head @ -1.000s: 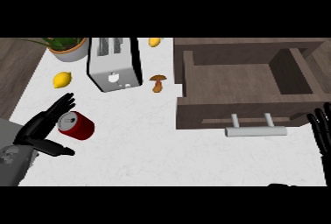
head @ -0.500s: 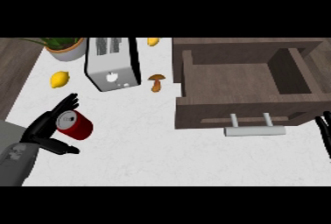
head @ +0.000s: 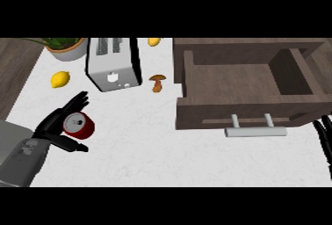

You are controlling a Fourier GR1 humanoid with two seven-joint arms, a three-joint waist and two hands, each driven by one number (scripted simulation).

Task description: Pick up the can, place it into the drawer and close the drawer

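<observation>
A red can (head: 79, 125) with a silver top lies on the white counter at the left. My left hand (head: 53, 125) is pressed against its left side, fingers straight and pointing up-right behind it, thumb spread out below it. The hand is open and partly hidden by the can. The wooden drawer (head: 243, 112) stands pulled out at the right, its inside bare, with a silver handle (head: 255, 131) on its front. Only the straight fingers of my right hand (head: 322, 136) show at the right edge, beside the handle.
A silver toaster (head: 113, 63) stands at the back left, with a brown mushroom (head: 157, 81) to its right. A lemon (head: 60, 79) lies left of the toaster, a potted plant (head: 65, 48) behind it. Another yellow fruit (head: 153, 41) sits at the back.
My left hand has closed in on the can until its palm meets it. My right hand has slid out toward the right edge, leaving only fingers showing.
</observation>
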